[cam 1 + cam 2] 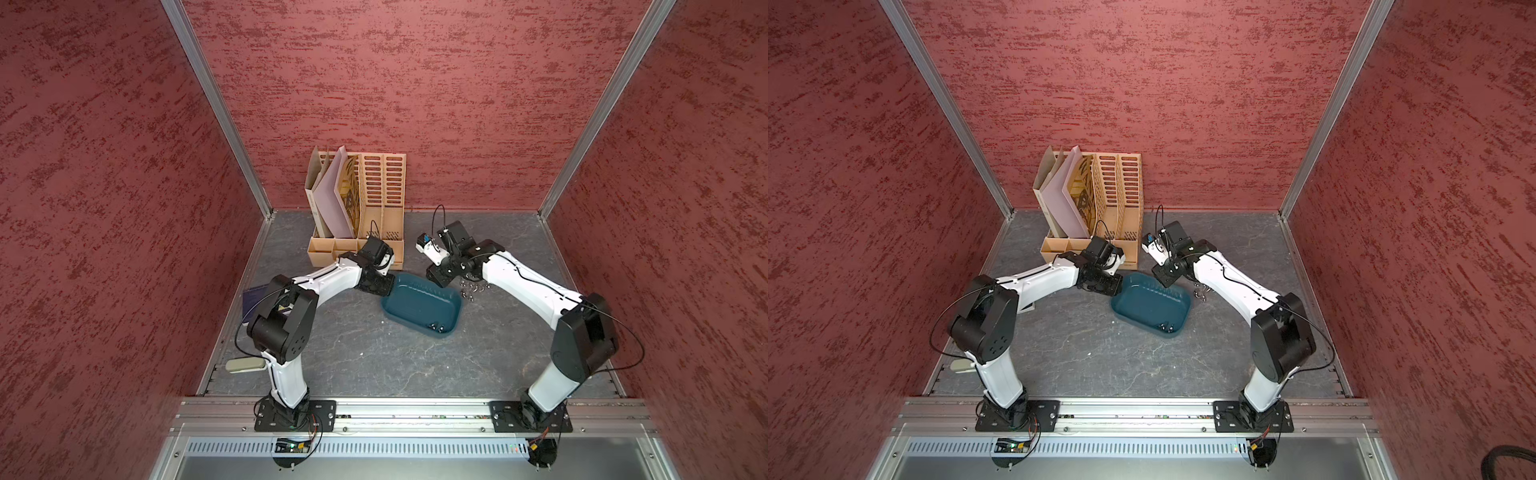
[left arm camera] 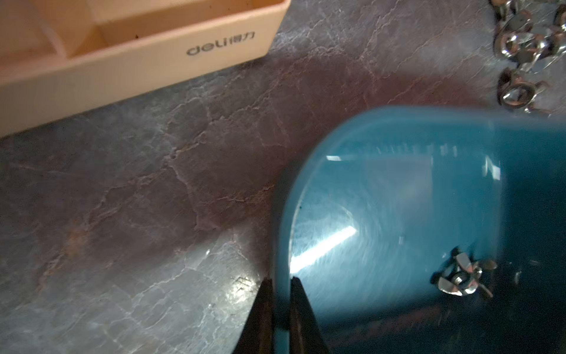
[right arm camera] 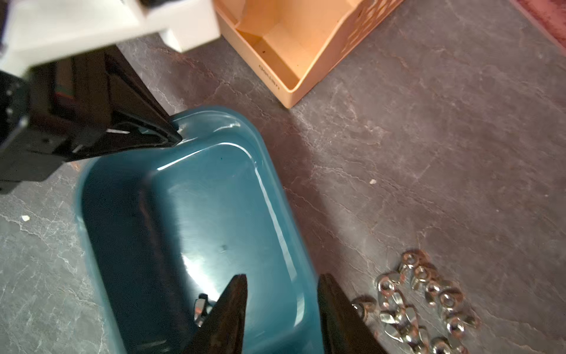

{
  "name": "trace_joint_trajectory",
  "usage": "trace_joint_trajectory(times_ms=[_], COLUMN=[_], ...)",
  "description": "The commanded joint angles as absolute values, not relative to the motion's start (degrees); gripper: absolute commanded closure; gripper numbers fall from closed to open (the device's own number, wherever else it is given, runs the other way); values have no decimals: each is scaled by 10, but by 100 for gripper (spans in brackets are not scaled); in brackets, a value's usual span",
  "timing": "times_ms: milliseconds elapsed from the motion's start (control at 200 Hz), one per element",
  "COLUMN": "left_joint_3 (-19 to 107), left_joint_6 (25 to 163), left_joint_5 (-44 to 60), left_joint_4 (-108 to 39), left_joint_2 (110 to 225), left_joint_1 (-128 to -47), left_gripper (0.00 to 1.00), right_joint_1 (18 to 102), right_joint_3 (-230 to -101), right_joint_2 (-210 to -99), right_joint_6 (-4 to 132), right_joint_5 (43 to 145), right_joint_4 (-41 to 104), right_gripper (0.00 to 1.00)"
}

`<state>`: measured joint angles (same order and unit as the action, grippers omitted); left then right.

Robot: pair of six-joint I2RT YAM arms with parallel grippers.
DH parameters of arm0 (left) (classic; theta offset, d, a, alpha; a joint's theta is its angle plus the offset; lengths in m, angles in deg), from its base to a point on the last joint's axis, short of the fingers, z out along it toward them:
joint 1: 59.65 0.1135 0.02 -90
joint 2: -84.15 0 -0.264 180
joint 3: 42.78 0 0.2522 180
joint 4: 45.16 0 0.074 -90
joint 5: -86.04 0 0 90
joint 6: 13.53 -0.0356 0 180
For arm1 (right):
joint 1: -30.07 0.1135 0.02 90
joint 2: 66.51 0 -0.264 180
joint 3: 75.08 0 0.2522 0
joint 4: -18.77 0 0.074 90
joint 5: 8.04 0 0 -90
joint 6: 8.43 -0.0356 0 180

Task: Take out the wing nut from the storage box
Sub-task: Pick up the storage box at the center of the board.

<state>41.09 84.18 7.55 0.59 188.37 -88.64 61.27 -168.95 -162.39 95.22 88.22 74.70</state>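
As the left pincer (image 2: pixel 281 280) is clenched on the rim of the storage box (image 1: pixel 419 301) and the right pincer (image 3: pixel 283 277) gapes empty over it, any tilt could send the wing nuts (image 1: pixel 437 327), in the box's corner nearest the front edge of the bench (image 1: pixel 374 374), skidding beyond reach.

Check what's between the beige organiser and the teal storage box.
Only bare grey tabletop, per the left wrist view, between organiser and storage box.
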Motion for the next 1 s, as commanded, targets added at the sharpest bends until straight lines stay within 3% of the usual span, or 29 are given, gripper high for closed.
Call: trace_joint_trajectory(times_ms=[0,316,496,691,997], left_joint_3=[393,325,237,156,152], left_joint_6=[867,989,1053,1046,1061], left_joint_5=[70,-11,-83,-117,-227], left_joint_4=[2,6,-30,-140,-183], left_joint_2=[1869,1786,1693,1627,1618], left_joint_1=[-889,-912,-924,-935,-987], left_gripper=[87,89,96,100,100], right_joint_1=[617,617,620,622,644], right_joint_3=[-1679,-1669,-1672,-1677,-1654], right_joint_2=[-1602,-1571,-1580,-1591,-1574], right_joint_6=[907,861,856,837,836], right_joint_5=[864,841,859,845,870], right_joint_4=[771,825,824,806,803], right_gripper=[56,55,56,56,57])
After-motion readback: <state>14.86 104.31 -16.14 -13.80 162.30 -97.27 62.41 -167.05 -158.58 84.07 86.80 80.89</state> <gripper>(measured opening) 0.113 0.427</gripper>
